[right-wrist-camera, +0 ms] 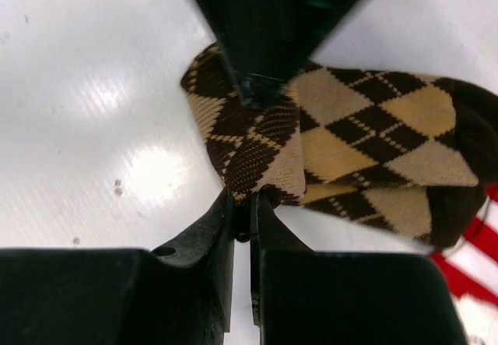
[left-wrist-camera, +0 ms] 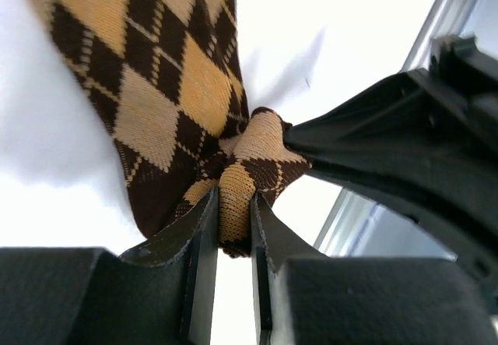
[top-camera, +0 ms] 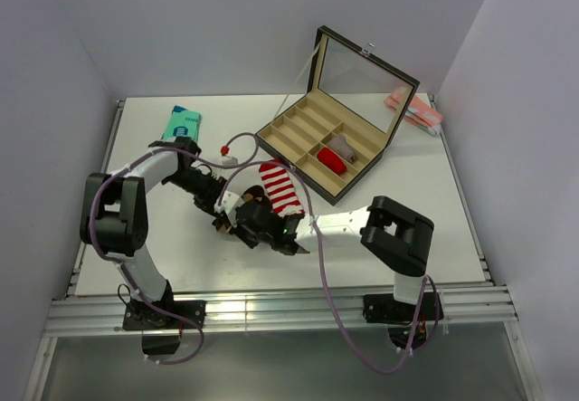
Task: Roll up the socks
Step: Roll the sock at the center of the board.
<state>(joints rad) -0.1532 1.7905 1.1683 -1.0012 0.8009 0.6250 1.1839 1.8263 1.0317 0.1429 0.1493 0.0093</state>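
Observation:
The brown and tan argyle sock (left-wrist-camera: 171, 72) lies on the white table with one end bunched up between both grippers. My left gripper (left-wrist-camera: 234, 205) is shut on a tan fold of that end. Facing it from the opposite side, my right gripper (right-wrist-camera: 250, 205) is shut on the edge of the same argyle sock (right-wrist-camera: 366, 142). In the top view the left gripper (top-camera: 222, 211) and right gripper (top-camera: 251, 226) meet at mid-table and mostly cover the argyle sock (top-camera: 251, 198). The red-and-white striped sock (top-camera: 280, 188) lies flat just behind them, and its stripes show at the corner (right-wrist-camera: 476, 258).
An open compartment box (top-camera: 294, 129) with a clear lid stands behind the socks, with a plain red roll (top-camera: 331, 159) and a grey item in it. A teal packet (top-camera: 183, 122) lies at the back left. A pink packet (top-camera: 412, 109) lies at the back right.

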